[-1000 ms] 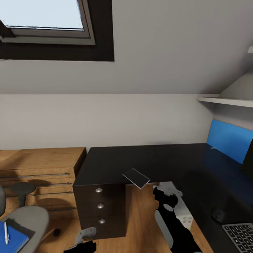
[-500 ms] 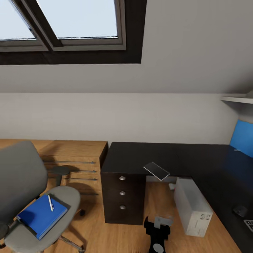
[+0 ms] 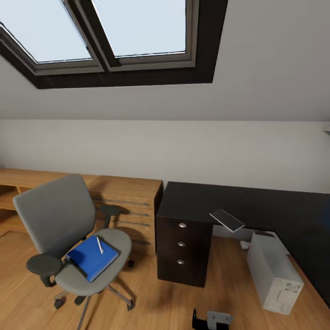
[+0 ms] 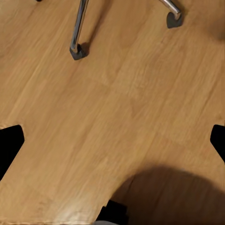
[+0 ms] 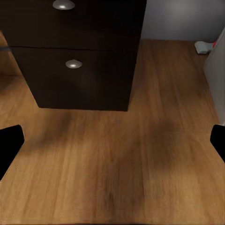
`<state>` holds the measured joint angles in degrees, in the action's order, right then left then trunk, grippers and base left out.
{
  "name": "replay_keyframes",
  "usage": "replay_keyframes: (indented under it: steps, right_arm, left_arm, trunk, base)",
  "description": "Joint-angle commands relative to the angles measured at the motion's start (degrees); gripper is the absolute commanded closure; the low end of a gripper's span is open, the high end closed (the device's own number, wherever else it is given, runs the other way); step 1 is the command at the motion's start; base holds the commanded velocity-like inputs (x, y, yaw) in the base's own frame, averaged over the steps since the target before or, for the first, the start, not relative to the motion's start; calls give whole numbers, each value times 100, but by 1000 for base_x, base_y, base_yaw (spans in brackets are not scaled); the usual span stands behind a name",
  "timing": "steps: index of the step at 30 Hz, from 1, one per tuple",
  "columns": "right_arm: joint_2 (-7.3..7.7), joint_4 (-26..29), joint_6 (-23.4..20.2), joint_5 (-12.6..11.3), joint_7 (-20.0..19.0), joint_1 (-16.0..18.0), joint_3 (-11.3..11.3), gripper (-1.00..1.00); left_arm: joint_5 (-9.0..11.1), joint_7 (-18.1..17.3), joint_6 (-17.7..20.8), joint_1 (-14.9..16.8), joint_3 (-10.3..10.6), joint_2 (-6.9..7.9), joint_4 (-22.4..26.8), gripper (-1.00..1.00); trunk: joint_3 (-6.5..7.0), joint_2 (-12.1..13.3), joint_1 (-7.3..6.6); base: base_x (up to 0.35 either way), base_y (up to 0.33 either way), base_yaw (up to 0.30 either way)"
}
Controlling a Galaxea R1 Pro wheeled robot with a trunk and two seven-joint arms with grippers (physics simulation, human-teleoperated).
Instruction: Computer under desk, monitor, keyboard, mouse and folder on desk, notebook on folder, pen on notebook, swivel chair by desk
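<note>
One folder (image 3: 91, 258) (pen (image 3: 99, 244) atop) on swivel chair (image 3: 59, 224).

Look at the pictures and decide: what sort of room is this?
Probably a home study corner in an attic room: sloped skylight windows, a dark desk with drawers, a grey swivel chair carrying a blue folder, and a computer tower on the wooden floor.

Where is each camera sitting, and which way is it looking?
Head view: up on the robot's head, facing the swivel chair with its blue folder, and the desk; a bit of the robot's arm pokes in.
Left wrist view: on the left arm, looking down at the wooden floor and chair legs; black fingertips.
Right wrist view: on the right arm, facing the desk drawers; black fingertips.
Shared: head and right wrist views both show the drawers.
</note>
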<state>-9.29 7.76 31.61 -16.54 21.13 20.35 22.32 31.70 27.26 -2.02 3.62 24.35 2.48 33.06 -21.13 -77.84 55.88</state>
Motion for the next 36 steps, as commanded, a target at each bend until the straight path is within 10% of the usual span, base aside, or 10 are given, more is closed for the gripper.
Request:
replay_keyframes:
  steps: [1,36]
  right_arm:
    - [48,-20,28,-40,-12,4,50,-100]
    - [148,-63,60,-41,-99,4,79,-100]
  left_arm:
    - [54,38,-33,7,60,-2,-63,-100]
    - [83,-408,-517,7,24,-200,-704,-100]
  trunk:
    - [-9,-4,0]
    - [-90,-4,0]
  base:
    - [-13,3,266]
    - [-1,0,267]
